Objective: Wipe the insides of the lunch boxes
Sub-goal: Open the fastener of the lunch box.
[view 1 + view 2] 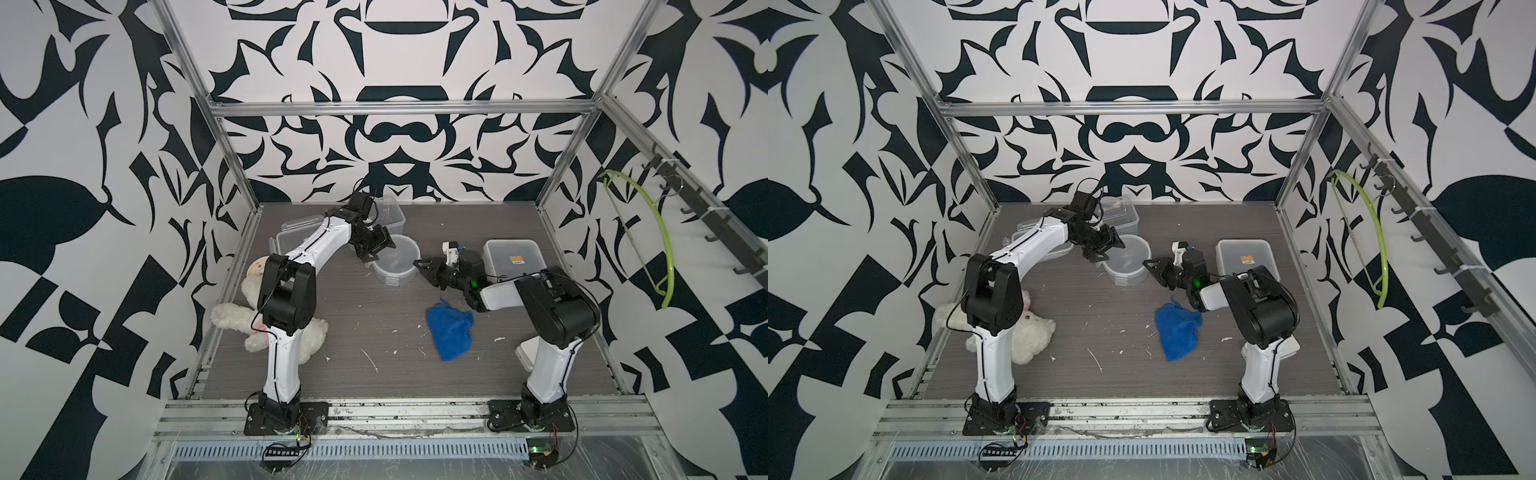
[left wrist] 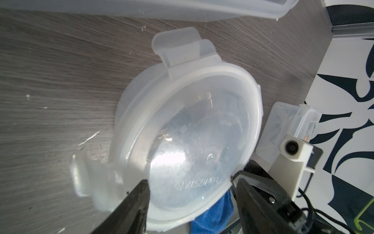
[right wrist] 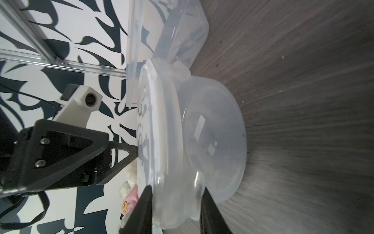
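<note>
Right wrist: right hand (image 3: 176,187) narrow, pinching round lunch box (image 3: 218,131) at lidded rim.

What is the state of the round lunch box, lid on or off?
On. The lid covers the round lunch box rim in both wrist views; two clips seen from the left wrist stick outward, unlatched.

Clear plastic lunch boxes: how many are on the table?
4: round translucent box centre, orange-stickered lidded box right, rectangular box at back, clear plastic box behind the left arm.
</note>
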`<move>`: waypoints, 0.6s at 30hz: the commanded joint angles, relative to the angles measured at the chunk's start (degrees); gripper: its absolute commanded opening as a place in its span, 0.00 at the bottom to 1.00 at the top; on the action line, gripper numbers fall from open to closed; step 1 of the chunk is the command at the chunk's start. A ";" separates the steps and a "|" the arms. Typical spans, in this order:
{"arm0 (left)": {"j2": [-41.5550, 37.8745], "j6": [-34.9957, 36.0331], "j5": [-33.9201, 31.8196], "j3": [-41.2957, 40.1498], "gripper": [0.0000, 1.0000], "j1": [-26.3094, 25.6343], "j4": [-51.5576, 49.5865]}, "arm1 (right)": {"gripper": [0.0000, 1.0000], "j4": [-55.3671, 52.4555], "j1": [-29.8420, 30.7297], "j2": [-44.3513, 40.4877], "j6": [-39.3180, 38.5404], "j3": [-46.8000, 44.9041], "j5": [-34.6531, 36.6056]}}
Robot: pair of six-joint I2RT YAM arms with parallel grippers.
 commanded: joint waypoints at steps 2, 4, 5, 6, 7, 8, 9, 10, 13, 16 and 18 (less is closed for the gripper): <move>5.85 1.38 2.23 4.80 0.71 -1.32 -4.42 | 0.00 -27.28 2.06 -3.45 -17.11 3.88 2.15; 6.09 1.30 3.19 9.46 0.72 -1.41 -6.15 | 0.00 -30.26 1.98 -2.78 -18.21 4.98 1.50; 6.15 1.30 3.35 11.69 0.72 -1.49 -6.74 | 0.00 -30.70 1.89 -2.11 -18.10 5.33 0.77; 6.13 1.14 3.52 13.48 0.72 -1.57 -7.07 | 0.00 -30.68 1.77 -1.38 -17.83 5.60 -0.16; 6.00 1.12 3.70 15.38 0.72 -1.69 -7.25 | 0.00 -29.90 1.65 -0.50 -17.04 5.75 -1.36; 6.03 0.96 3.87 16.96 0.72 -1.83 -7.17 | 0.00 -28.16 1.45 0.45 -15.69 5.51 -2.79; 6.05 0.74 3.88 18.21 0.72 -1.89 -6.88 | 0.00 -25.91 1.28 1.27 -14.42 5.27 -4.46; 6.28 0.39 4.03 19.59 0.73 -1.92 -6.27 | 0.00 -23.23 1.10 2.15 -12.47 4.92 -6.10; 8.01 -0.92 5.20 23.22 0.73 -1.96 -4.44 | 0.00 -16.29 0.62 4.12 -7.87 3.96 -9.35; 10.59 -1.69 6.69 26.10 0.73 -2.72 -3.60 | 0.00 -11.71 0.01 5.00 -4.69 3.25 -11.24; 12.21 -1.31 7.03 26.74 0.73 -3.25 -3.60 | 0.00 -9.34 -0.46 5.25 -3.07 2.65 -12.02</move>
